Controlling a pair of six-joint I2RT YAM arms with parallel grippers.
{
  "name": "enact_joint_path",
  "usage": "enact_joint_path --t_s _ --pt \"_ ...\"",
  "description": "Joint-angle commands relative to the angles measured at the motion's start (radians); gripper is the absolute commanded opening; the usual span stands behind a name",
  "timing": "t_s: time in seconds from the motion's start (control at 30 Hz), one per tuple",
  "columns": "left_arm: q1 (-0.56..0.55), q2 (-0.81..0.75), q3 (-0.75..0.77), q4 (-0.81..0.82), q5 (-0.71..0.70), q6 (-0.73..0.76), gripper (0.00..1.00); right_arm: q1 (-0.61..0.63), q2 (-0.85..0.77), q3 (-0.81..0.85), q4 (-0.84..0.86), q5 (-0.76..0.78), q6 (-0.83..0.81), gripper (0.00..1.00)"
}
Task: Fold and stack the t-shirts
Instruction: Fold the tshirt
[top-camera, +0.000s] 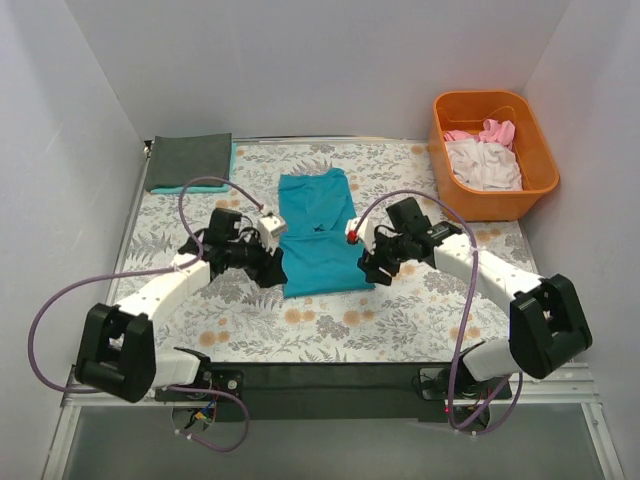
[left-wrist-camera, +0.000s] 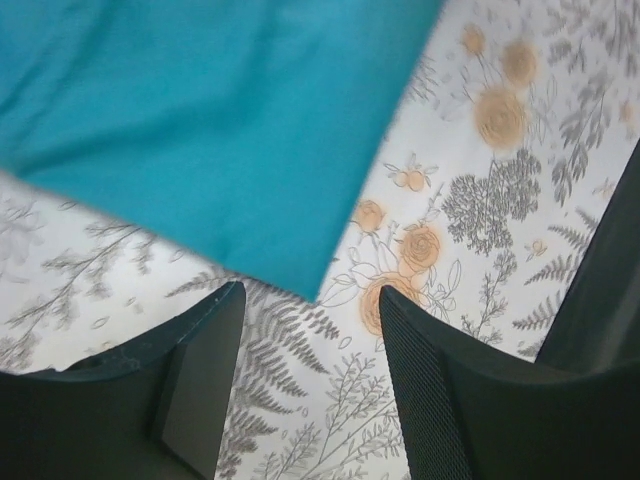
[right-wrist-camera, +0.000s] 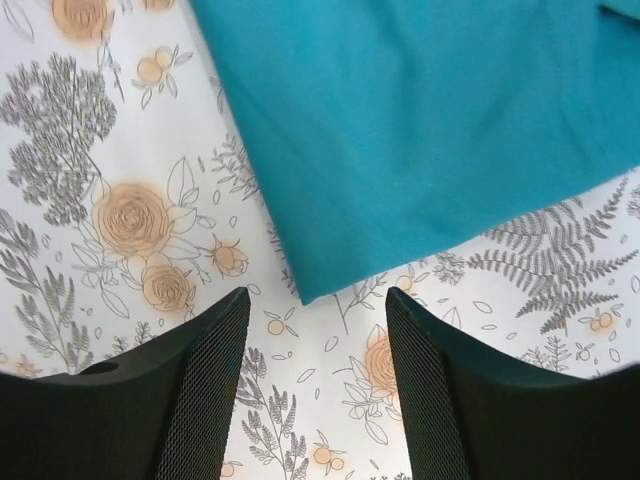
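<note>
A teal t-shirt lies flat mid-table, folded into a long strip. My left gripper is open and empty just off its near left corner. My right gripper is open and empty just off its near right corner. Neither gripper touches the cloth. A folded dark grey t-shirt lies at the far left on top of a folded teal one. White t-shirts and a pink one lie crumpled in the orange tub.
The floral table covering spans the work surface. The orange tub stands at the far right corner. White walls close in the left, back and right sides. A black bar runs along the near edge between the arm bases.
</note>
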Motion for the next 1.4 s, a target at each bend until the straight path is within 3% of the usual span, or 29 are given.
enact_joint_path --t_s 0.0,0.13,0.27,0.47,0.77,0.93,0.97,1.03,1.13,1.37 --pt "-0.112 -0.124 -0.182 0.092 -0.110 0.197 0.53 0.081 -0.026 -0.104 0.102 0.179 -0.150 0.53" --pt "-0.223 -0.211 -0.326 0.288 -0.213 0.324 0.54 0.149 -0.046 -0.202 0.234 0.270 -0.211 0.50" --pt "-0.254 -0.182 -0.359 0.407 -0.272 0.403 0.54 0.180 -0.052 -0.247 0.323 0.319 -0.246 0.50" --pt "-0.269 -0.099 -0.360 0.496 -0.270 0.446 0.53 0.203 -0.035 -0.282 0.370 0.333 -0.268 0.49" --pt "-0.286 -0.005 -0.376 0.523 -0.282 0.489 0.43 0.207 0.023 -0.321 0.393 0.327 -0.272 0.42" --pt "-0.288 -0.013 -0.394 0.500 -0.284 0.490 0.22 0.214 0.034 -0.341 0.397 0.333 -0.262 0.24" --pt "-0.288 -0.019 -0.393 0.490 -0.279 0.487 0.18 0.217 0.028 -0.341 0.396 0.335 -0.248 0.12" --pt "-0.289 -0.048 -0.383 0.444 -0.273 0.480 0.10 0.223 0.015 -0.341 0.383 0.331 -0.237 0.03" --pt "-0.289 -0.108 -0.360 0.332 -0.238 0.461 0.00 0.232 -0.027 -0.321 0.316 0.316 -0.211 0.01" --pt "-0.301 -0.377 -0.341 0.034 -0.109 0.515 0.00 0.312 -0.227 -0.289 0.049 0.195 -0.142 0.01"
